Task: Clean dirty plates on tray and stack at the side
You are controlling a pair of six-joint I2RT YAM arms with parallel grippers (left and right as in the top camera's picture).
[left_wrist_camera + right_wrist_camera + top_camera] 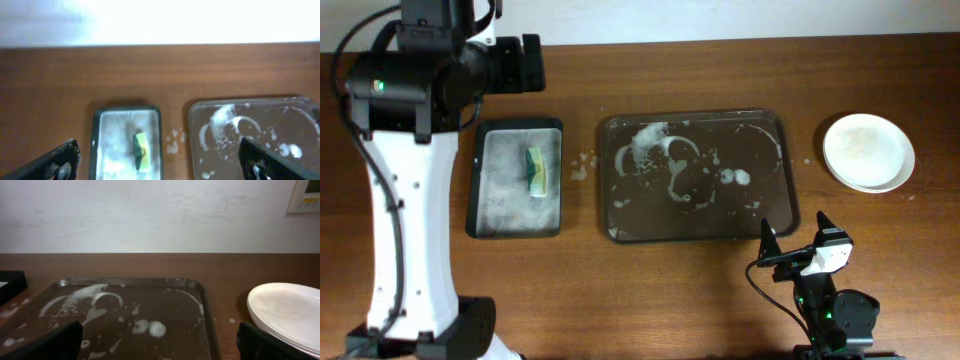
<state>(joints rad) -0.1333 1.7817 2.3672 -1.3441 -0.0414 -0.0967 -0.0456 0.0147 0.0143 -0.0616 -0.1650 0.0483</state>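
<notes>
**Plates stacked to the right of a foamy tray**

We see a brown wooden desk with the large tray at its middle, dark and streaked with rings and blobs of white foam. Just left of it lies the small tray, grey and soapy inside. The plates sit stacked on the desk, right of the large tray and apart from its rim. The left fingers are spread wide and empty, with the small tray showing between them. The right fingers, also spread wide, hold nothing by the large tray's near right corner. A yellow-green sponge rests in the small tray. Foam specks dot the desk between the trays.
</notes>
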